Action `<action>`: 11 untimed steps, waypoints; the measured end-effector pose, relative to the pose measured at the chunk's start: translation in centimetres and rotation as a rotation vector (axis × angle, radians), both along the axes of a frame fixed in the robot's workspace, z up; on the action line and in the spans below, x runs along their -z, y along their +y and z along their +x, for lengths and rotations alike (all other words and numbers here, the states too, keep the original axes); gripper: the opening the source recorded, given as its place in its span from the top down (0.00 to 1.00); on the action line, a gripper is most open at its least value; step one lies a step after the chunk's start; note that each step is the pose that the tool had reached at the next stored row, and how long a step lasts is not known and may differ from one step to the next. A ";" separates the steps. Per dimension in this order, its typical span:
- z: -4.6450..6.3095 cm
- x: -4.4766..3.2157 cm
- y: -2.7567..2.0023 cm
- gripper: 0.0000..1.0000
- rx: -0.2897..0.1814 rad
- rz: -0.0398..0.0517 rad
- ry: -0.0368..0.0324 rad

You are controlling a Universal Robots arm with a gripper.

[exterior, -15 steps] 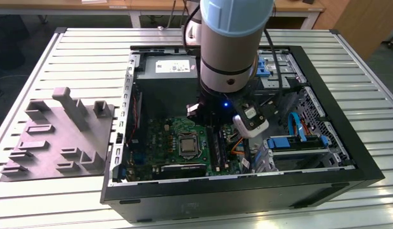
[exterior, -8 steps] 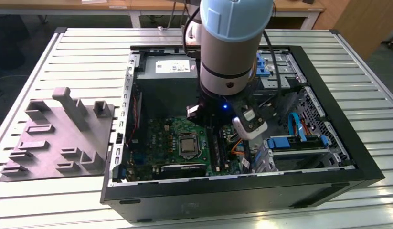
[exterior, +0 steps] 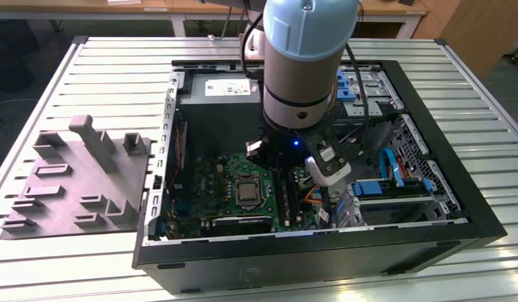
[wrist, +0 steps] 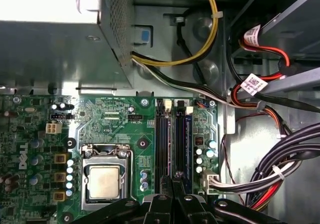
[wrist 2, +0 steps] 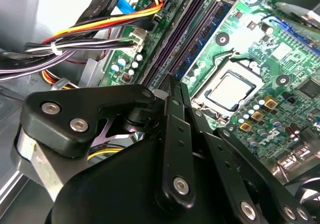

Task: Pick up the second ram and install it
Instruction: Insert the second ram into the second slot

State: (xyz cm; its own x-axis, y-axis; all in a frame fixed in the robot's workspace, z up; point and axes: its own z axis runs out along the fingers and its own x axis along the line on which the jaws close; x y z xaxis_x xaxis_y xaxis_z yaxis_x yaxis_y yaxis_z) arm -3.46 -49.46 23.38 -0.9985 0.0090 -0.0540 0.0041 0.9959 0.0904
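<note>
In the second wrist view a blue-green ram stick [wrist 2: 202, 38] with a row of black chips stands upright in one of the long slots on the motherboard; whether it is the second ram I cannot tell. In the first wrist view its blue edge [wrist: 187, 134] runs along the slot beside an empty black slot [wrist: 160, 139]. My gripper [wrist: 173, 178] is shut, with nothing visible between its fingers. Its tip hovers over the far part of these slots [wrist 2: 173, 82]. Whether it touches the stick I cannot tell. In the exterior view my arm [exterior: 301, 75] reaches down into the open computer case.
The silver processor socket [wrist: 103, 179] lies beside the slots. The grey power-supply box [exterior: 218, 94] sits at the case's far end. Cable bundles [wrist: 270, 174] crowd the other side of the slots. A grey fixture block [exterior: 74, 182] rests on the table at the exterior view's left.
</note>
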 end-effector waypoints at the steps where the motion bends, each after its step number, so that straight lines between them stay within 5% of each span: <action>1: 0.0 0.03 0.02 0.88 0.000 0.0001 0.0000; 11: 0.0 0.51 0.28 0.88 0.000 0.0009 0.0001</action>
